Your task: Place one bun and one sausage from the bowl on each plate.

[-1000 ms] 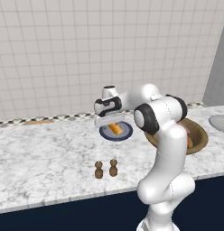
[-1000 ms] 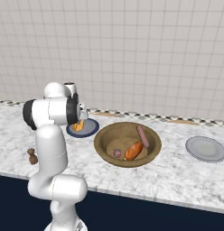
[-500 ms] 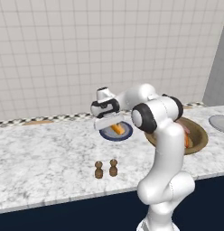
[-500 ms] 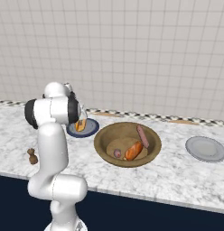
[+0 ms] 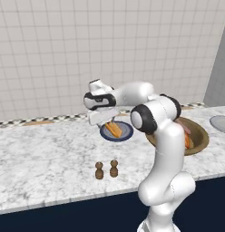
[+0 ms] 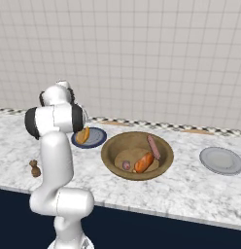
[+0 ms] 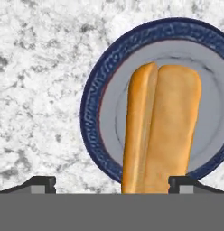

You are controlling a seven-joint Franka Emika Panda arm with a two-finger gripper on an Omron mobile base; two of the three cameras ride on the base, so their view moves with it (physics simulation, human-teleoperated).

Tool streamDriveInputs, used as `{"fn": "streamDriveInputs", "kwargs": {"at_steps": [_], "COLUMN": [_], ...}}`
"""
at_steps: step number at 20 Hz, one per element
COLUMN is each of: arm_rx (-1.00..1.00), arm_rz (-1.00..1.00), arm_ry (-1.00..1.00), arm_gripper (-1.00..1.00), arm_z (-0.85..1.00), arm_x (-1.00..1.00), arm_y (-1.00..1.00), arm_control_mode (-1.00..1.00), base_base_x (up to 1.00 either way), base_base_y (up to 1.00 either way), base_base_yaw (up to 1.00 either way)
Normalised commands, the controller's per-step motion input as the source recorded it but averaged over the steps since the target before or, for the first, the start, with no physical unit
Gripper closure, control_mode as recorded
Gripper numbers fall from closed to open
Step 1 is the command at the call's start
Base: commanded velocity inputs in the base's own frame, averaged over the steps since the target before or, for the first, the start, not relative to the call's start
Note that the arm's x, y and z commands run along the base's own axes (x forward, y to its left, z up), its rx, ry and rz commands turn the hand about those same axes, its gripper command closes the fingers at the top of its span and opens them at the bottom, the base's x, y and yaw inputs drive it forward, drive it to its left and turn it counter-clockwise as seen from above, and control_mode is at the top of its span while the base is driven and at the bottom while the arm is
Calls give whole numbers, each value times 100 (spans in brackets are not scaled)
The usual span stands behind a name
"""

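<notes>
Bun [image 7: 161, 131] placement on the dark blue plate [image 7: 93, 117] is complete — over the last second the gripper [image 7: 111, 182] has gone from partly closed to fully wide, and its two tips now stand apart on either side of the bun's near end without touching it. The bun lies flat on the plate, released, near the counter's back edge and just to the left of the wooden bowl [image 6: 163, 163]. This means the first plate now carries its bun and, by judgement, still needs a sausage; the grey plate [image 6: 221, 160] to the right of the bowl is bare. The bowl holds a reddish sausage [image 6: 152, 146], an orange bun-like piece [image 6: 144, 163] and a small round item that cannot be identified. In the hand view the bun's long axis runs from the gripper straight away toward the plate's far rim, with its split seam along that axis — slightly left of centre. The far end is rounded.
</notes>
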Motion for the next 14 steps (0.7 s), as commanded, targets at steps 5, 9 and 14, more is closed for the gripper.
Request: {"fn": "streamDriveInputs", "kwargs": {"at_steps": [5,9,14], "arm_rx": [13,1,12], "arm_rz": [-8,-8,-9], "arm_ry": [4,11,2], "arm_gripper": [-100,-100,-100], "arm_z": [35,23,15], "arm_x": [-22,-33,-33], "arm_y": [-96,-100,-100], "arm_control_mode": [-100,-100,-100], "base_base_x": [0,0,0], "base_base_y": [0,0,0], "base_base_yaw": [0,0,0]}}
